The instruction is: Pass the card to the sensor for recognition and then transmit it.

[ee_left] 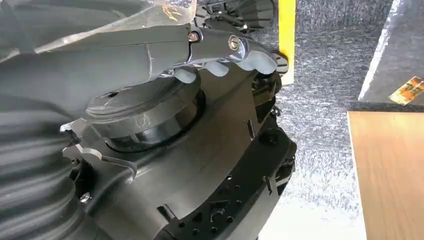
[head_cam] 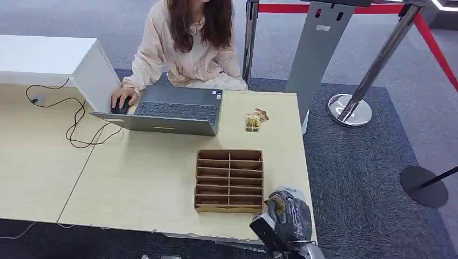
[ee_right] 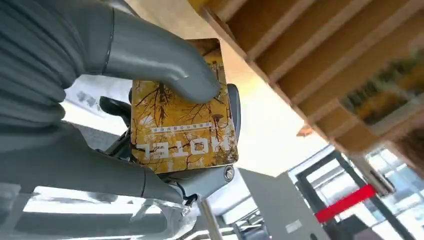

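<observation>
Grey ribbed hand (ee_right: 100, 100), lighter fingers (ee_right: 232, 107)

Yellow hotel card (ee_right: 182, 130) in right hand (ee_right: 100, 100), seemingly pinched.

Golden-yellow card (ee_right: 182, 130) with dark bare-tree branches and white "HOTEL" lettering, pinched by the grey right hand (ee_right: 150, 75). Brown slotted organiser (head_cam: 229, 181) on the pale wood worktop (head_cam: 135, 178). Grey laptop (head_cam: 167, 110), dark speckled carpet (head_cam: 367, 162), red barrier belt (head_cam: 432, 38).
</observation>
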You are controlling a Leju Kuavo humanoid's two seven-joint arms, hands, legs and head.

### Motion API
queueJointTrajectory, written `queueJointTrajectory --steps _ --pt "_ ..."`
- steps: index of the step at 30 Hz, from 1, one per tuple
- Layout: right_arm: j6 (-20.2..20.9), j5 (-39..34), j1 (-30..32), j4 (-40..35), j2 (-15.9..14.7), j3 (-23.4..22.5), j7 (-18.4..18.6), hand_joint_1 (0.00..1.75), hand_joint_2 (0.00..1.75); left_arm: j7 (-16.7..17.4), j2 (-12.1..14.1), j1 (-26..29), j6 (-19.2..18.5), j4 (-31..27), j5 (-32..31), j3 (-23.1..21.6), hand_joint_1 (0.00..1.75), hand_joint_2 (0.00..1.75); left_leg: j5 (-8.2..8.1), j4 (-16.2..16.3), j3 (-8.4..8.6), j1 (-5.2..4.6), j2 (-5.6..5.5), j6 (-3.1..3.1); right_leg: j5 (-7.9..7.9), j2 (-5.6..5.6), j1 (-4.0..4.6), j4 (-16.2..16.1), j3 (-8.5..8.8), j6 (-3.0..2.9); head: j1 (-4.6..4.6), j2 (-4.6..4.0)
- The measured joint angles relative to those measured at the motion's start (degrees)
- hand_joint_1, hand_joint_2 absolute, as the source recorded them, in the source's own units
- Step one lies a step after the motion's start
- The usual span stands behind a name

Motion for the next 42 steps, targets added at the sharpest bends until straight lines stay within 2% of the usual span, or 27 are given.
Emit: queueJointTrajectory --steps 5,12,18,24,30,42 --pt "-0.02 -3.91 -0.11 -5.51 -0.52 -0.39 -0.92 1.75 1.75 -0.24 0.0 0.02 0.02 0.0 0.06 0.0 0.0 1.75 0.0 0.0 -0.01 0.0 0.0 0.0 0.0 0.0 0.0 0.0 0.0 0.0 0.0 0.0" --pt "-0.07 -4.21 -0.32 -13.88 -1.42 -0.48 -1.66 1.75 1.75 -0.85 0.0 0.03 0.0 0.0 -0.15 0.0 0.0 1.75 0.0 0.0 -0.02 0.0 0.0 0.0 0.0 0.0 0.0 0.0 0.0 0.0 0.0 0.0" --pt "-0.07 -1.7 -2.59 -19.5 -2.3 -0.37 0.15 1.75 1.75 -1.11 -0.02 0.03 -0.02 -0.02 -0.63 0.0 0.0 1.75 0.01 0.0 -0.02 0.0 0.01 0.01 0.01 0.0 -0.01 0.0 0.02 0.01 0.0 0.0" --pt "0.89 3.39 -7.76 -24.8 -2.84 0.9 2.58 1.75 1.75 -1.27 -0.33 0.0 -0.57 -0.02 -1.16 0.0 0.0 1.75 0.01 0.01 0.01 0.0 0.02 0.01 0.02 0.01 -0.01 0.0 0.02 0.02 0.0 0.0" --pt "3.82 6.91 -13.38 -27.82 -2.8 2.99 5.18 1.75 1.75 -1.44 -0.68 -0.1 -1.29 -0.02 -1.6 0.0 0.0 1.75 0.02 0.01 0.01 0.0 0.02 0.01 0.03 0.01 -0.01 0.02 0.03 0.02 0.0 0.0" --pt "6.67 7.46 -21.55 -28.26 -2.06 7.02 7.8 1.75 1.75 -1.86 -1.38 -0.18 -1.92 -0.04 -2.69 0.0 0.0 1.75 0.02 0.0 -0.01 0.0 0.01 0.01 0.02 0.0 -0.01 0.02 0.03 0.02 0.0 0.0"
